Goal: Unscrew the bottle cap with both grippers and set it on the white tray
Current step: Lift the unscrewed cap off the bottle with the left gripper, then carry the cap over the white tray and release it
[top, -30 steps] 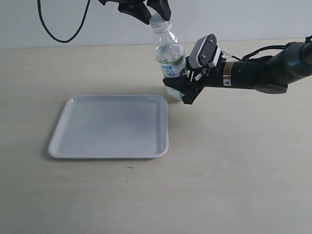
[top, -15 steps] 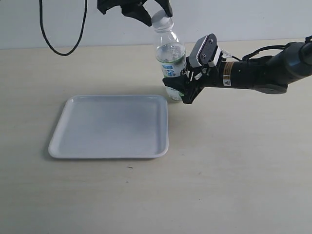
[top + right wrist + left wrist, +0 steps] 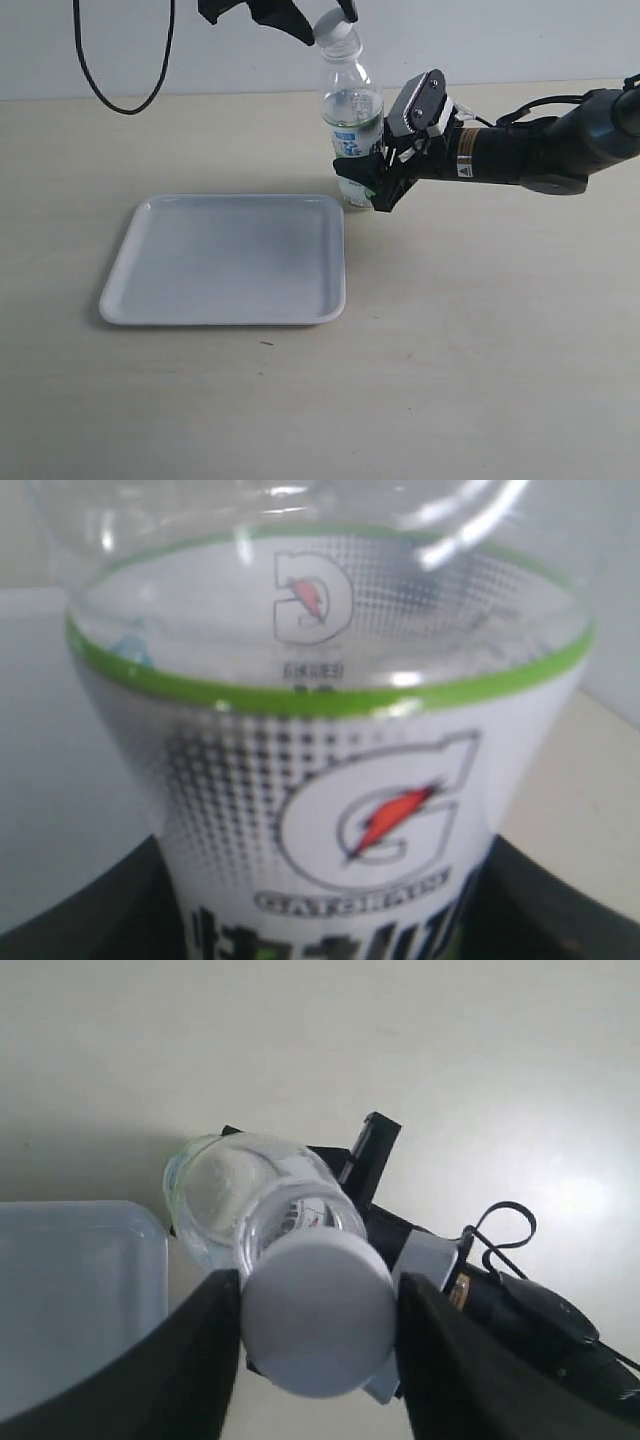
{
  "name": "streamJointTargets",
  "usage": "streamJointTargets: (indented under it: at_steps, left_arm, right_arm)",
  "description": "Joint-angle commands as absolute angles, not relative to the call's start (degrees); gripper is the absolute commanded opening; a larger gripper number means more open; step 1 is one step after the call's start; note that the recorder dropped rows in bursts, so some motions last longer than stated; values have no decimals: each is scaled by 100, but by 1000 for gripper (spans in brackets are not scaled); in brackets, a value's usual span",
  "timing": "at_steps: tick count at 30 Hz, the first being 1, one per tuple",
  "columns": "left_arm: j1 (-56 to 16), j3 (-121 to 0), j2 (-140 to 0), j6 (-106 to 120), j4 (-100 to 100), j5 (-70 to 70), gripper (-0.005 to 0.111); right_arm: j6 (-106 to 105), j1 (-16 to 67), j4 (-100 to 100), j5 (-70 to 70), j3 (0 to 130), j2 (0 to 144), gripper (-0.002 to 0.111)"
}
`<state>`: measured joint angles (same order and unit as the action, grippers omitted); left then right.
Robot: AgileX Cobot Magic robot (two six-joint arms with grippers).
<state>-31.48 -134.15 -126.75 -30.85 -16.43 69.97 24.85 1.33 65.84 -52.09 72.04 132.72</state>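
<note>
At the top of the frame, the left gripper (image 3: pixel 318 1300) pinches the bottle cap (image 3: pixel 337 30) between both fingers, the cap lifted just off the neck. Over the past second the bottle (image 3: pixel 350 110) has barely moved from its leftward lean, and the gripper has edged higher. Right of centre, the right gripper (image 3: pixel 365 188) clamps the bottle low on its label. The white tray (image 3: pixel 230 262) waits at left centre. Unscrewing looks done, with the cap now free.

Beige table (image 3: pixel 450 350) bears white tray (image 3: pixel 225 260) and bottle (image 3: pixel 351 105)
</note>
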Motion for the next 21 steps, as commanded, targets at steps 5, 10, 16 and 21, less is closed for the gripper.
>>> streamJointTargets:
  at_steps: [5,10,16,21]
  left_arm:
    - [-3081,-13342,-12562,-1908,-996,6996,0]
    - [-3081,-12929,-12539,-1146,-736,6996,0]
    - [-3092,-11959,-12539,-311,-418,6996,0]
    - [-3092,-11166,-12539,-65,-125,6996,0]
  right_arm:
    - [2615,136,6587,-5058,7178,13273,0]
    - [2765,136,6094,-4613,7178,13273,0]
    - [2871,136,5692,-4222,7178,13283,0]
    - [3059,136,5182,-4014,7178,13283,0]
